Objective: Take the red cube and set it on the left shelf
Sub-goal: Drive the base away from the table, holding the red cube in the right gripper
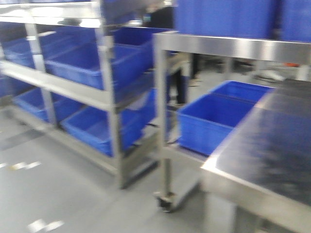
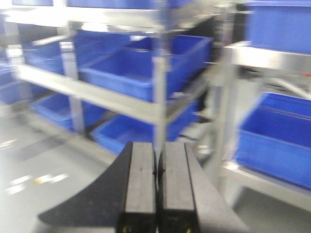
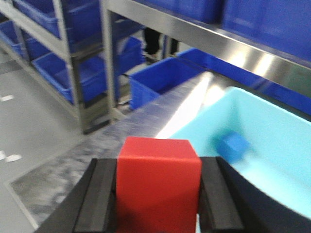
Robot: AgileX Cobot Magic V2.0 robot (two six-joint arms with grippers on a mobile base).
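The left gripper (image 2: pixel 156 162) hangs with its jaws pressed together, facing blurred steel shelving (image 2: pixel 158 87) loaded with blue bins (image 2: pixel 121 73).

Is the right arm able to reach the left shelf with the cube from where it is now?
Probably not yet. The right gripper grips the red cube above the steel table, and open floor separates that from the left shelf. The base likely must move closer.

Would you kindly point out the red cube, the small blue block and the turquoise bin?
red cube (image 3: pixel 158 191), right wrist view, centre of its front face.
blue block (image 3: pixel 233 146), right wrist view, its visible middle.
turquoise bin (image 3: pixel 279 150), right wrist view, bare inner floor.
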